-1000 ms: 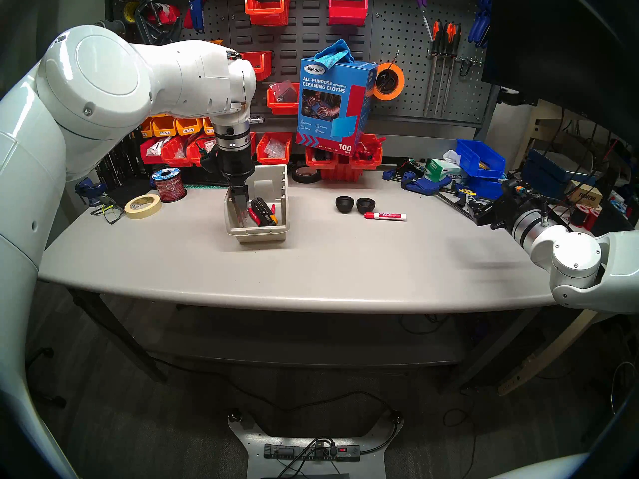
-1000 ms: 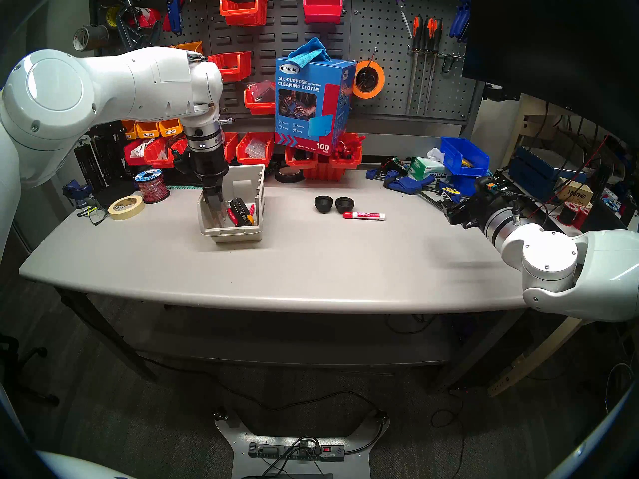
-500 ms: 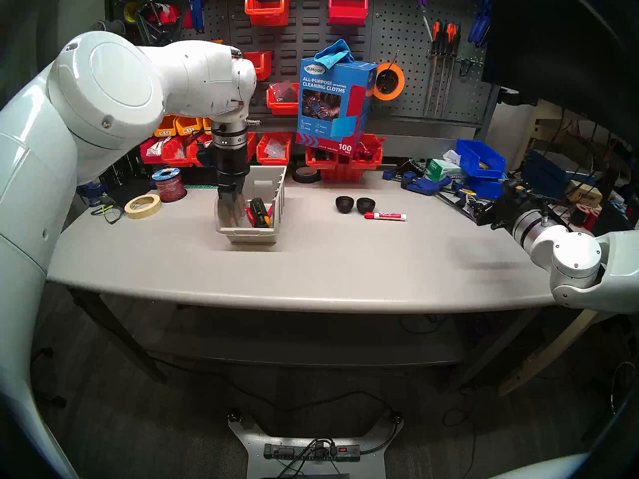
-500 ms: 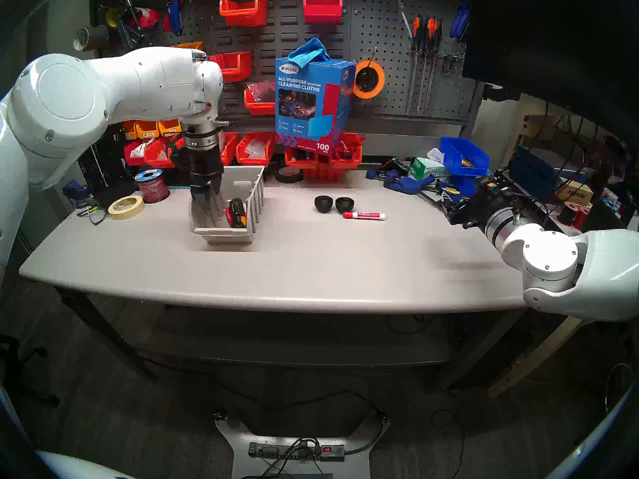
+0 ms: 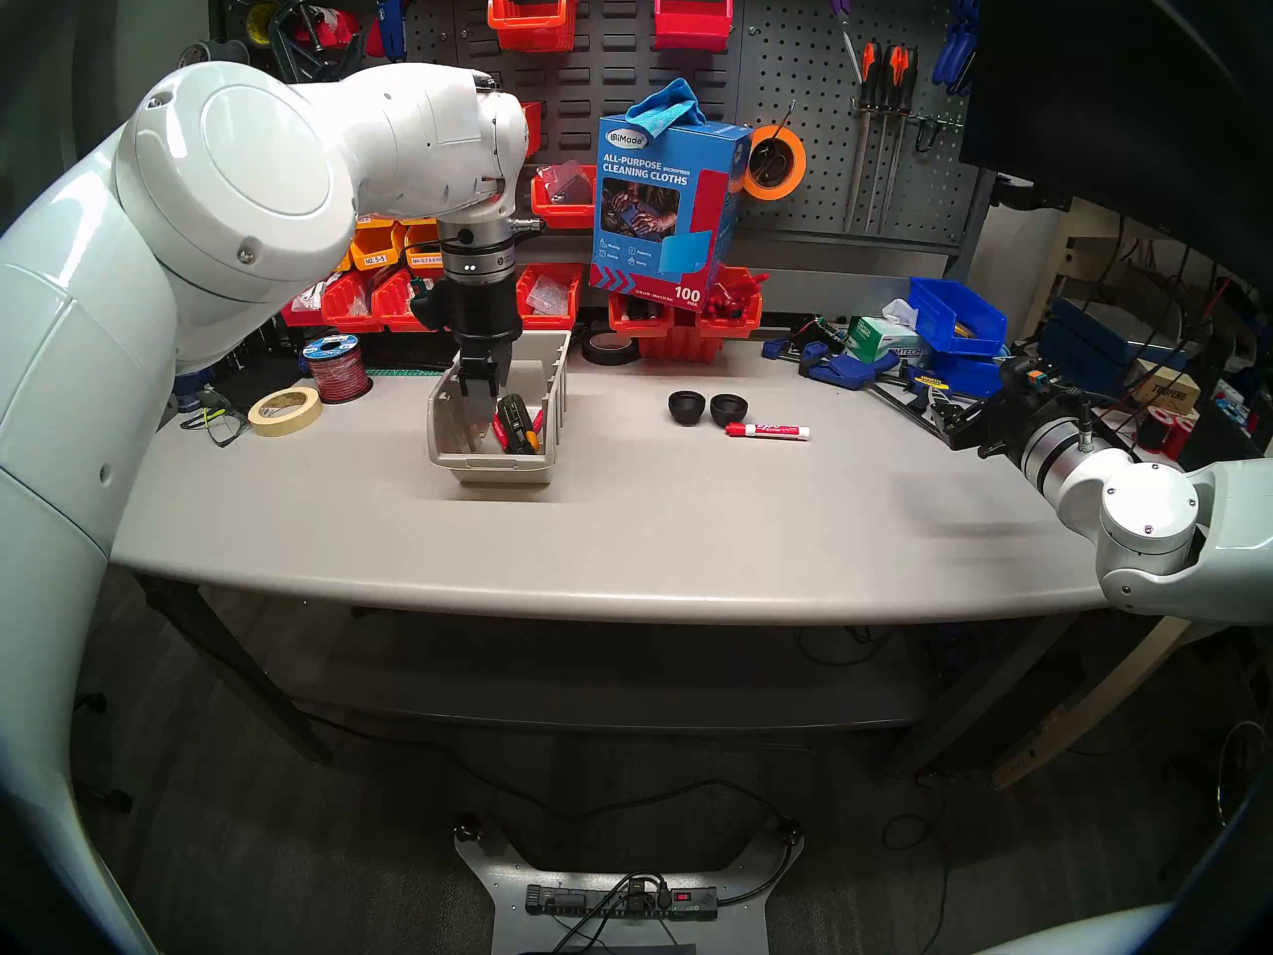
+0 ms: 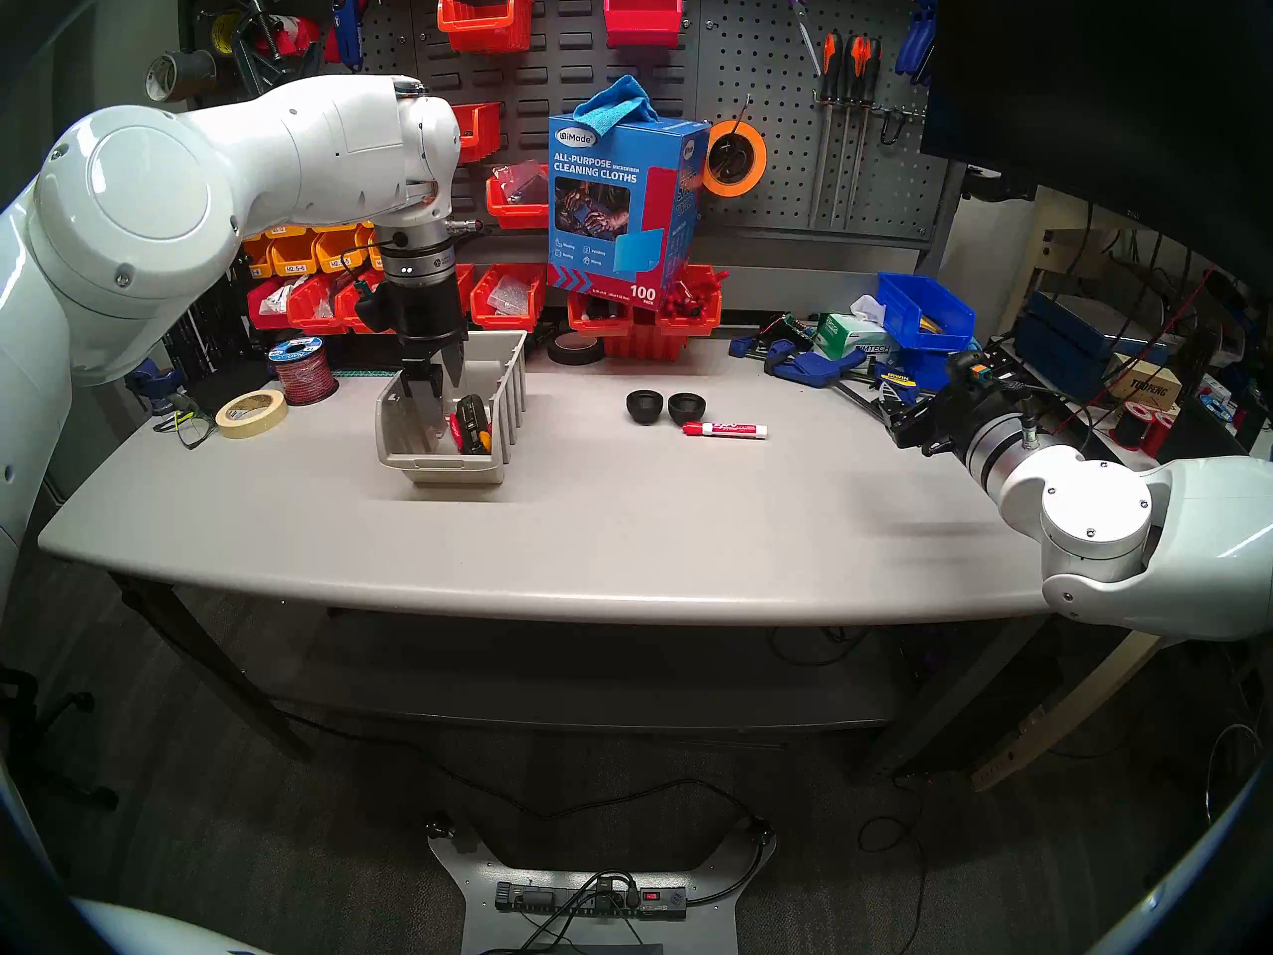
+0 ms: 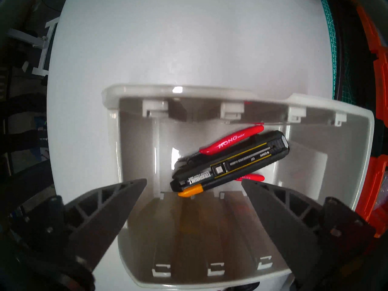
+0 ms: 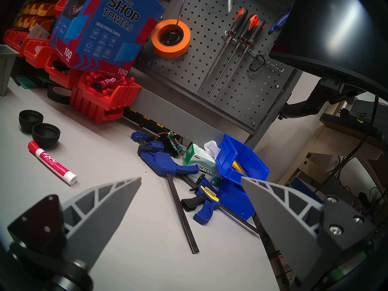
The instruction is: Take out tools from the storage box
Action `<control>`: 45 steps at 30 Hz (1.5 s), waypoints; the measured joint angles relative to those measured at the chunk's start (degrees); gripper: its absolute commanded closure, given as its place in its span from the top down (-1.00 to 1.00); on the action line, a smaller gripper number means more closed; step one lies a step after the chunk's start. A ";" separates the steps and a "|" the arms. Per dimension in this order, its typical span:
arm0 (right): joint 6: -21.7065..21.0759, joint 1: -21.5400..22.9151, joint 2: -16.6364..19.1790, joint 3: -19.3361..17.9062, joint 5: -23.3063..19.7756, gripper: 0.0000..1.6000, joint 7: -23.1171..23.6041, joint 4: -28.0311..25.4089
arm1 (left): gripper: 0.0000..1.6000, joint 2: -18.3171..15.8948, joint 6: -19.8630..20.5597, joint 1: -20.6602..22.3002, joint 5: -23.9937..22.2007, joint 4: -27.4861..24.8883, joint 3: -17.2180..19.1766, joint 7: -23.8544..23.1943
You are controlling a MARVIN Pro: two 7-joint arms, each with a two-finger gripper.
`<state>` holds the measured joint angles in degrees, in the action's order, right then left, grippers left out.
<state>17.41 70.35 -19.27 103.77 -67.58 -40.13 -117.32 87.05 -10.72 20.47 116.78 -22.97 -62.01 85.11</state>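
Observation:
The beige storage box (image 5: 499, 463) (image 6: 454, 466) (image 7: 189, 91) stands on the table left of centre. My left gripper (image 5: 494, 355) (image 6: 435, 423) (image 7: 193, 181) reaches down into it, open and holding nothing. To its right in the box lie a long black tool with yellow marks (image 5: 516, 421) (image 7: 231, 162) and, partly under it, a slim red-handled tool (image 7: 231, 139). Out on the table sit two black cups (image 5: 687, 407) (image 5: 729, 409) (image 8: 46, 134) and a red-capped marker (image 5: 768, 431) (image 8: 51, 162). My right gripper (image 5: 964, 426) (image 8: 191, 178) hovers open at the table's right edge.
A masking tape roll (image 5: 284, 410), a wire spool (image 5: 336, 368) and safety glasses (image 5: 217, 419) lie left of the box. Red bins (image 5: 682, 326) and a cleaning-cloth carton (image 5: 665, 202) line the back. Blue clamps (image 8: 168, 164), a tissue box (image 8: 201, 164) and blue bins (image 8: 241, 162) crowd the right.
The storage box slid a little to the left and turned with the left gripper inside it. The gripper then moved back right toward the tools. The right arm stayed still.

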 measured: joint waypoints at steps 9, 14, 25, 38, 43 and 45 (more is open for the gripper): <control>0.12 -0.01 -0.14 0.06 -0.06 1.00 0.00 -0.01 | 1.00 0.28 -7.23 -0.78 -3.28 1.61 1.91 0.01; 0.19 -0.01 -0.22 0.11 -0.10 1.00 0.00 -0.02 | 1.00 0.20 -12.77 -1.67 -5.30 2.70 3.00 -2.42; 0.31 -0.02 -0.38 0.22 -0.16 1.00 0.00 -0.04 | 1.00 -0.98 -24.39 -3.83 -10.10 4.43 6.12 -14.45; 0.44 -0.01 -0.60 0.32 -0.23 1.00 -0.01 -0.06 | 1.00 -1.87 -38.66 -5.96 -17.89 4.87 11.93 -29.10; 0.50 -0.01 -0.68 0.35 -0.26 1.00 -0.01 -0.07 | 1.00 -2.09 -42.85 -6.43 -21.01 4.50 14.34 -33.59; 0.52 -0.01 -0.71 0.36 -0.27 1.00 -0.01 -0.07 | 1.00 -2.27 -43.55 -6.59 -22.16 4.27 15.22 -34.38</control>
<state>17.93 70.33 -19.98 104.13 -67.85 -40.14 -117.40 84.78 -54.27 13.88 94.63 -18.70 -46.79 50.73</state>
